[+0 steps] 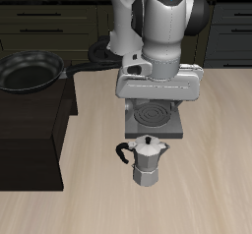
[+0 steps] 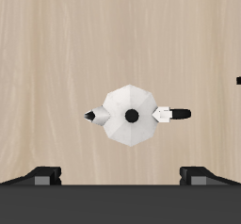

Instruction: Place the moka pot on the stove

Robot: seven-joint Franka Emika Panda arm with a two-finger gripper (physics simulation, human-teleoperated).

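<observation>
A black frying pan (image 1: pixel 28 74) sits off the counter's (image 1: pixel 217 179) edge. The moka pot (image 1: pixel 149 161) stands upright on the counter, just before the stove (image 1: pixel 154 114). The tool (image 2: pixel 120 176) hangs above it, open and empty. Reaching seems underway; next, descend and clamp the pot.

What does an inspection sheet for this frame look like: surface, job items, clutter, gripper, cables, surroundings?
Surface: light wooden table, with bare wood around the pot.
Job's things: moka pot stands upright on the table, nearer the front edge than the stove, apart from it and not on it. The stove is partly hidden by the arm.
Clutter: black frying pan on a dark counter beside the table.
Gripper: gripper hangs above the pot; its fingers are spread wide with nothing between them.
Cables: nothing seen.
Surroundings: dark cabinets behind the table.
</observation>
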